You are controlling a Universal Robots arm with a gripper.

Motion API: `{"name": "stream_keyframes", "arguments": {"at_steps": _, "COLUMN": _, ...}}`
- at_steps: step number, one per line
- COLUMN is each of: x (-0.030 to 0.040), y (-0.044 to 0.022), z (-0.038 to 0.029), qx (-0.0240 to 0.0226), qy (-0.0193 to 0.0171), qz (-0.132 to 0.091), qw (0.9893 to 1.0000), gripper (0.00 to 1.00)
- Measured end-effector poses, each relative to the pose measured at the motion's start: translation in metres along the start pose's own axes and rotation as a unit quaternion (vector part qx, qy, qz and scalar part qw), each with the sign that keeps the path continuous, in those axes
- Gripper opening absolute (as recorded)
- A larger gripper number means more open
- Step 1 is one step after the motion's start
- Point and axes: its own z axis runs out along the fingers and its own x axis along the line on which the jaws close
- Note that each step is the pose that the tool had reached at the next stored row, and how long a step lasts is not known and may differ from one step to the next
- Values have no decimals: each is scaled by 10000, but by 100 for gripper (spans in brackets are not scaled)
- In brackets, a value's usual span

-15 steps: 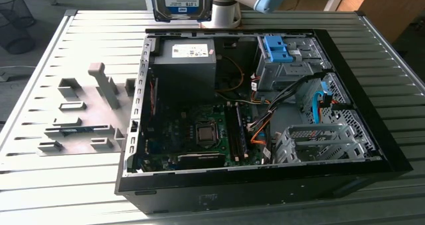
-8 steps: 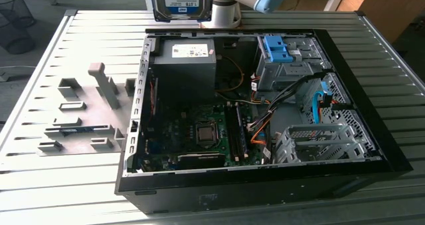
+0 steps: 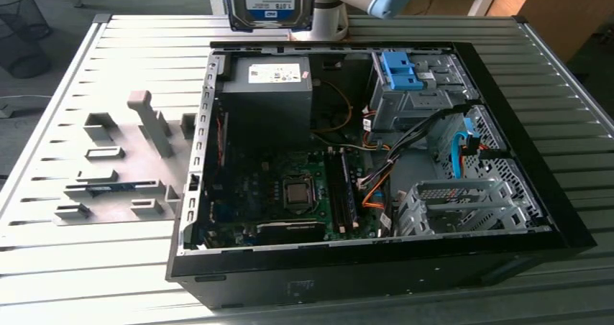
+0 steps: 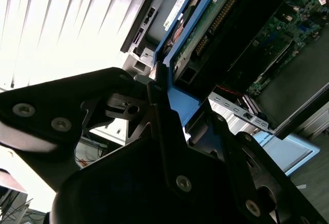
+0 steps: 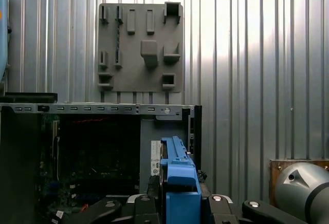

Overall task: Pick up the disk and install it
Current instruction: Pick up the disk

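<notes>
The tool (image 4: 156, 82) grips the disk (image 3: 269, 3) by its blue bracket (image 5: 180, 183) above the open computer case (image 3: 537, 195); looks rigid, hefty, probably shock-sensitive.

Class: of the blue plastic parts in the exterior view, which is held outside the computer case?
The one framing the silver-grey hard drive, clamped in the gripper beyond the black computer case; the blue drive-bay latch sits inside it.
</notes>
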Motion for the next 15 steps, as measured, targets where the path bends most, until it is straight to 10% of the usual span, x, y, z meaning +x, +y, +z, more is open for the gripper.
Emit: {"name": "stream_keyframes", "arguments": {"at_steps": 15, "x": 5, "y": -110, "z": -3, "qx": 0, "qy": 0, "qz": -1, "qw": 10000, "gripper": 36}}
